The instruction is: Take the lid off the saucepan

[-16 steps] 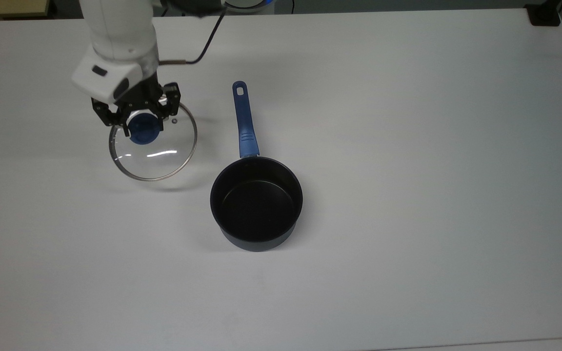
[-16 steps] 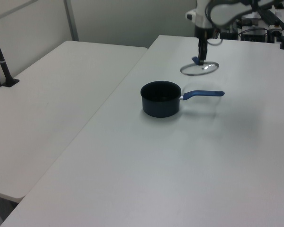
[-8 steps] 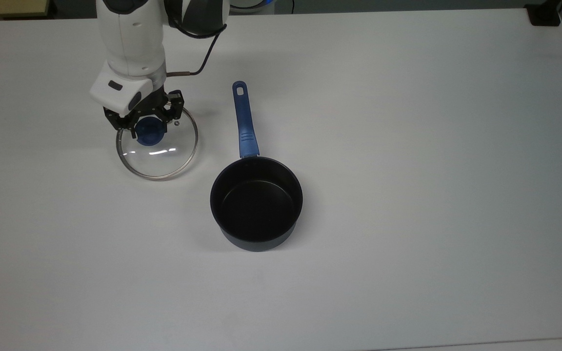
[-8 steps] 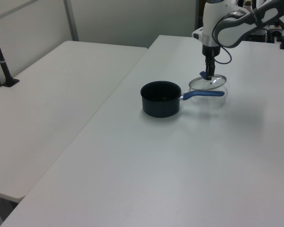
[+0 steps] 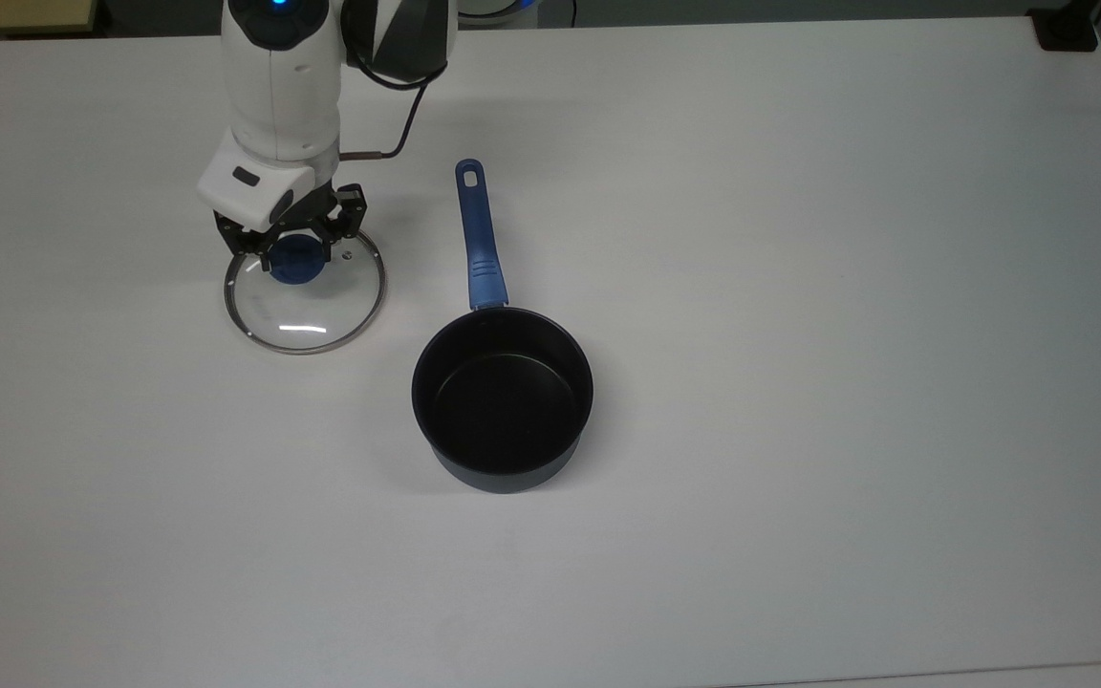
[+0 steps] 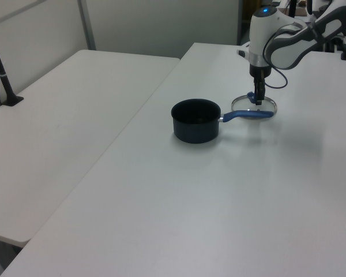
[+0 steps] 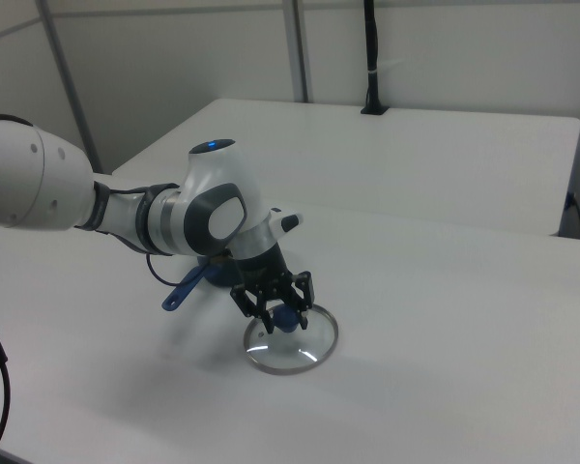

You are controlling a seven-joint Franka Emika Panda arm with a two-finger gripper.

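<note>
The saucepan (image 5: 503, 397) stands open near the table's middle, dark navy with a black inside, and its blue handle (image 5: 479, 234) points toward the top view's upper edge. The glass lid (image 5: 307, 311) lies flat on the table at the top view's left of that handle, apart from the pan. My gripper (image 5: 294, 250) points down over the lid with its fingers opening around the blue knob (image 5: 296, 266). In the left view the lid (image 6: 246, 104) sits just behind the handle, with the gripper (image 6: 256, 99) above it. In the right view the gripper's opening fingers straddle the knob above the lid (image 7: 295, 348).
A black cable (image 5: 405, 113) loops from the arm's wrist. A black block (image 5: 1067, 29) sits at the table's far right corner in the top view. A second white table (image 6: 63, 109) adjoins on the left view's left, with a black post (image 6: 1, 69).
The arm has come down with the lid, from hanging tilted above the table to lying flat on it. It shifted slightly toward the top view's right. The saucepan stayed still.
</note>
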